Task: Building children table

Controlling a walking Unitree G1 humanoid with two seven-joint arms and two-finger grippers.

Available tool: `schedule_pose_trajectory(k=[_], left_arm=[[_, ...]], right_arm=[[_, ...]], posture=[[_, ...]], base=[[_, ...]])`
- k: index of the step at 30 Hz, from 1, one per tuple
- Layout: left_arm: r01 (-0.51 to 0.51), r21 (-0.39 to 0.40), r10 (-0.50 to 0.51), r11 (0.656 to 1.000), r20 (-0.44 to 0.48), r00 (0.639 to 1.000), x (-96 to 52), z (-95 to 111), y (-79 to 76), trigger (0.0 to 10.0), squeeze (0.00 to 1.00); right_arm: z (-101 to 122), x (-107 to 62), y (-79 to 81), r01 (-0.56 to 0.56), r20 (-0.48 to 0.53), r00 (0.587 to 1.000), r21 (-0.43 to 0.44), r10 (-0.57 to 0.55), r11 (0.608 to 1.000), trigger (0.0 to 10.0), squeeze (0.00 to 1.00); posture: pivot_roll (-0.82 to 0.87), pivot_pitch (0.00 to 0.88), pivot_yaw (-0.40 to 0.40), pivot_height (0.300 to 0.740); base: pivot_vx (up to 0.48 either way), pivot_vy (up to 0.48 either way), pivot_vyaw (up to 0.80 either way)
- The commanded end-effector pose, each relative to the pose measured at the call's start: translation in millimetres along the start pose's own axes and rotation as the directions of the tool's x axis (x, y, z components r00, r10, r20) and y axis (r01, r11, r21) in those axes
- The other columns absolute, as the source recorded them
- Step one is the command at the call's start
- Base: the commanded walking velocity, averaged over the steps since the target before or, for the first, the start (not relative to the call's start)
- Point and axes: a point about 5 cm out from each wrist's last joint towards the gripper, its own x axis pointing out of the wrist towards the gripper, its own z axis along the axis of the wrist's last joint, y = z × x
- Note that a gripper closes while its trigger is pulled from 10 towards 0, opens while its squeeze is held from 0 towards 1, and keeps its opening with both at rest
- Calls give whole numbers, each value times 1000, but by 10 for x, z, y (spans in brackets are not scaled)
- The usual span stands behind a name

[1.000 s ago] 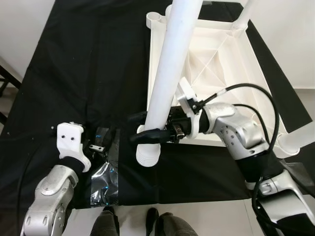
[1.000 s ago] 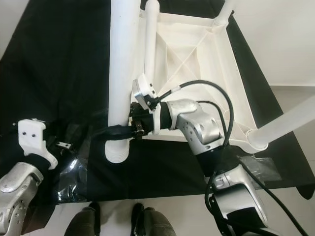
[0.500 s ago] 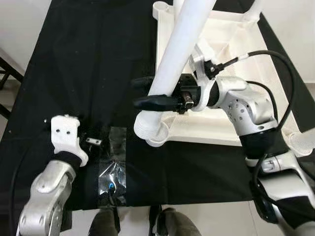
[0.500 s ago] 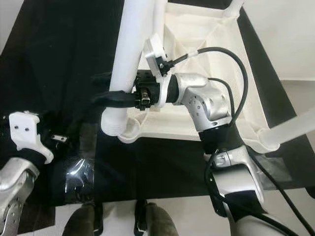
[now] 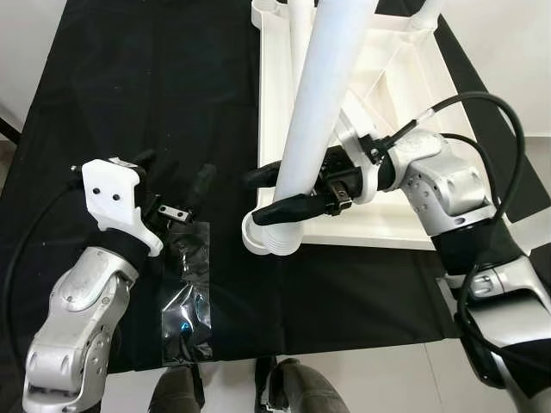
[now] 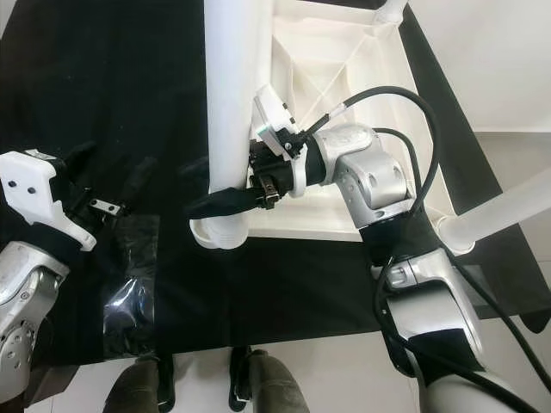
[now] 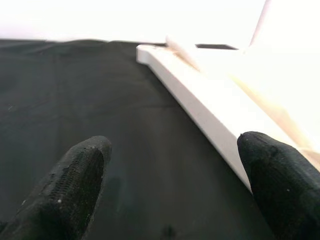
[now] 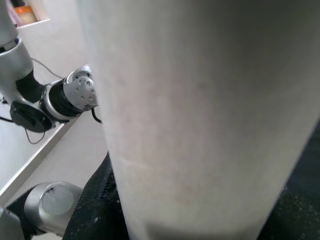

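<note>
A white table top [image 5: 405,225] lies upside down on black cloth. My right gripper [image 5: 274,194] is shut on a thick white table leg [image 5: 323,112], which tilts up toward the camera. The leg's ribbed lower end [image 5: 271,243] sits at the table top's near-left corner. In the right wrist view the leg [image 8: 200,115] stands between black fingers [image 8: 95,210]. My left gripper [image 5: 172,169] hovers open over the cloth left of that corner, nothing between its fingertips [image 7: 75,185]. The table top's side wall [image 7: 200,107] runs ahead of it.
Upright legs stand in the far-left [image 5: 300,26], far-right [image 5: 428,13] and near-right [image 6: 508,211] corners. A clear plastic bag lies on the cloth by my left arm. The cloth's front edge [image 5: 301,354] is close, with dark feet [image 5: 297,391] below it.
The camera has shifted. My left gripper has reached forward, its open fingers now showing over the cloth. The right gripper still holds the leg, its lower end at the near-left corner.
</note>
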Motion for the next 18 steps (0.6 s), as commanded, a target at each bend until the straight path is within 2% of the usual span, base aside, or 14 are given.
schedule_pose_trajectory(k=[1,4,7,11,18], left_arm=[[10,-11,-10,1000,-8,1000,-32,-3,-29,10000,0],[20,-22,-20,1000,-27,999,-55,-36,-85,10000,0],[20,-22,-20,1000,-27,999,-55,-36,-85,10000,0],[24,-29,-25,999,-38,999,-63,-33,-111,10000,0],[21,-25,-23,999,-50,998,-89,-35,-107,10000,0]], right_arm=[[-184,3,24,0,-56,998,69,4,998,10000,0],[-343,70,-53,59,-55,997,97,-54,994,10000,0],[-343,70,-53,59,-55,997,97,-54,994,10000,0],[-391,108,-238,182,-2,983,144,-184,973,10000,0],[-447,85,-255,179,-18,984,169,-179,969,10000,0]], posture=[[41,346,-187,740],[51,354,-188,740],[51,354,-188,740],[57,362,-195,740],[59,367,-198,740]], base=[[0,0,0],[0,0,0],[0,0,0],[0,0,0],[0,0,0]])
